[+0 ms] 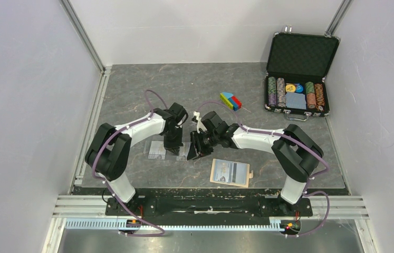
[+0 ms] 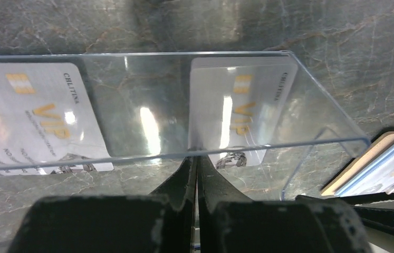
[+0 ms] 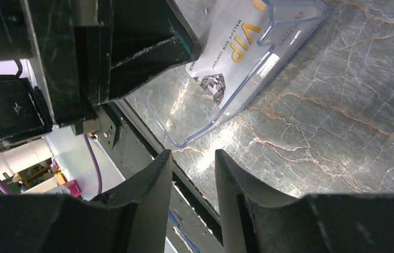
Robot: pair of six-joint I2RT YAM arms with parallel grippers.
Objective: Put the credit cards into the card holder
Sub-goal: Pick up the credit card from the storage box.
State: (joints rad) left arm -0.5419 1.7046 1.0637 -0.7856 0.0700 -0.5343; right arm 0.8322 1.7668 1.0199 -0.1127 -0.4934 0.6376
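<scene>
**Top view**
- Table: a grey, marble-patterned tabletop with white walls on three sides.
- Tray: a shallow clear plastic tray lies left of centre, towards the near edge.
- Cards: two pale grey, flat rectangular credit cards with gold chip marks lie in the tray. One is at the end towards the left edge. The other is between the two grippers.
- Card holder: a small tan, leather-like folding card holder lies open by the near edge, right of centre. Its pale blue-white pockets face up, and it is apart from the tray.
- Left gripper: points down into the tray.
- Right gripper: is low beside the tray's right end.
- Case: a black poker-chip case stands open at the far right corner.
- Toy: a small blue, yellow, green and red block sits mid-table.

**Left wrist view**
- Pincer: the left gripper's fingers are pressed together, with only a slit between them. The tips are at the tray's near wall, by the corner of one card. Nothing is seen clamped between them.
- Other card: lies flat at the tray's far end.
- Card holder: only its corner shows, just beyond the tray.

**Right wrist view**
- Pincer: the right gripper's fingers are slightly parted with nothing between them. They are near the tray's corner.
- Card: is inside the tray, under the left gripper's tip.
</scene>
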